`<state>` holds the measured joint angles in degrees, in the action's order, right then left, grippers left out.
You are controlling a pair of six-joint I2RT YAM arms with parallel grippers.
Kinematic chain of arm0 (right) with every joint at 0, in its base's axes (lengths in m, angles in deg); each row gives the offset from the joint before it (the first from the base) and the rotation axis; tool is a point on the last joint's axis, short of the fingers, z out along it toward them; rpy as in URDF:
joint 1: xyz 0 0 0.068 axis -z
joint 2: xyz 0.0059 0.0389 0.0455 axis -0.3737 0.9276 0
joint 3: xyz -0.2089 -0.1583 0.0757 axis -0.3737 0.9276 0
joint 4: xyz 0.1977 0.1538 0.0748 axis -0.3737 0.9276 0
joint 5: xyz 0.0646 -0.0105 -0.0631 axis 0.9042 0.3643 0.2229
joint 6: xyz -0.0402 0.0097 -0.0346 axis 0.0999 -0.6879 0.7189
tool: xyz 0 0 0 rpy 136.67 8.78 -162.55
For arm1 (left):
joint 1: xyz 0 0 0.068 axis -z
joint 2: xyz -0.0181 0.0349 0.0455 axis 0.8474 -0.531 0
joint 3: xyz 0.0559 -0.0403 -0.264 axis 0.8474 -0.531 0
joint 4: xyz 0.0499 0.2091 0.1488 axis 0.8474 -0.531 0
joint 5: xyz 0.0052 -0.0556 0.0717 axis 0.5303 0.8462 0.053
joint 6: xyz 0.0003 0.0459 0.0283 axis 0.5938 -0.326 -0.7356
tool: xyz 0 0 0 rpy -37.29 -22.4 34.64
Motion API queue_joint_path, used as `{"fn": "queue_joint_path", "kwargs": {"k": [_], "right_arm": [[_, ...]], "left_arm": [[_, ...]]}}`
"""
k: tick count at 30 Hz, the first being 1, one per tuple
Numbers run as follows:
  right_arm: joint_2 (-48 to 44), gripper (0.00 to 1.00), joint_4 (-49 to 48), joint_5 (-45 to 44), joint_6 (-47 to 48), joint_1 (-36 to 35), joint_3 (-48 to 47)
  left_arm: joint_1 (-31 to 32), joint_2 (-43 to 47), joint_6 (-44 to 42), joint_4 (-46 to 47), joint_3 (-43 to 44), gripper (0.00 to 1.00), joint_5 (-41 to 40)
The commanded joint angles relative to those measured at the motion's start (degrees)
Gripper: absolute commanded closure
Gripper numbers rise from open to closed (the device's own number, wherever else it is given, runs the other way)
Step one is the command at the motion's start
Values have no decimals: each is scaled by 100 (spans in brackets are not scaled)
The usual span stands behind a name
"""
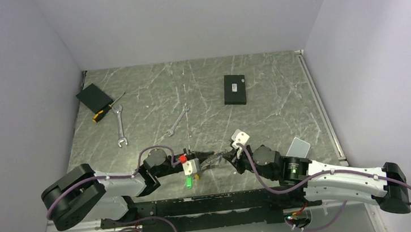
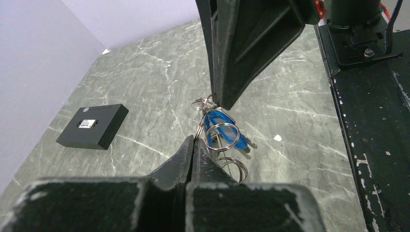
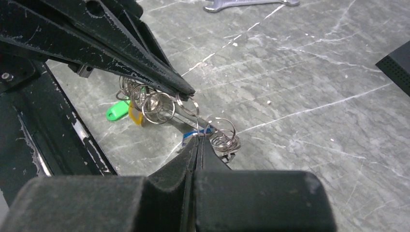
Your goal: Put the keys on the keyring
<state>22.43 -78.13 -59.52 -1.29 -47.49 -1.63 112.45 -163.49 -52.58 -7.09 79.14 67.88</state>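
Observation:
My two grippers meet tip to tip low over the near middle of the table. My left gripper is shut on the thin silver wire of the keyring, which runs on to my right gripper, also shut on that wire. Small silver split rings hang along the wire. A blue-headed key hangs under the right tips. A green-headed key and a yellow tag hang by several rings under my left fingers.
Two silver wrenches lie mid-table; one shows in the right wrist view. A black box sits at the back right, a black pad and a screwdriver at the back left. A white card lies right.

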Motion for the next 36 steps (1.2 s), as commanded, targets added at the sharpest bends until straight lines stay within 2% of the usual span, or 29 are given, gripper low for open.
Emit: {"fn": "queue_joint_path", "kwargs": {"k": [1, 14, 18, 24, 36], "right_arm": [[-171, 100, 4, -242, -29, -27, -137], [-37, 100, -61, 87, 157, -44, -298], [-46, 100, -81, 201, 217, -52, -369], [6, 100, -215, 474, 295, -68, -388], [35, 100, -132, 405, 266, -80, -360]], "left_arm": [[17, 188, -49, -592, 30, 100, 94], [15, 462, -192, -988, 250, 100, 124], [15, 634, -485, -1521, 499, 100, 315], [62, 818, -1150, -2937, 1148, 100, 578], [85, 766, -1256, -3079, 1257, 100, 613]]}}
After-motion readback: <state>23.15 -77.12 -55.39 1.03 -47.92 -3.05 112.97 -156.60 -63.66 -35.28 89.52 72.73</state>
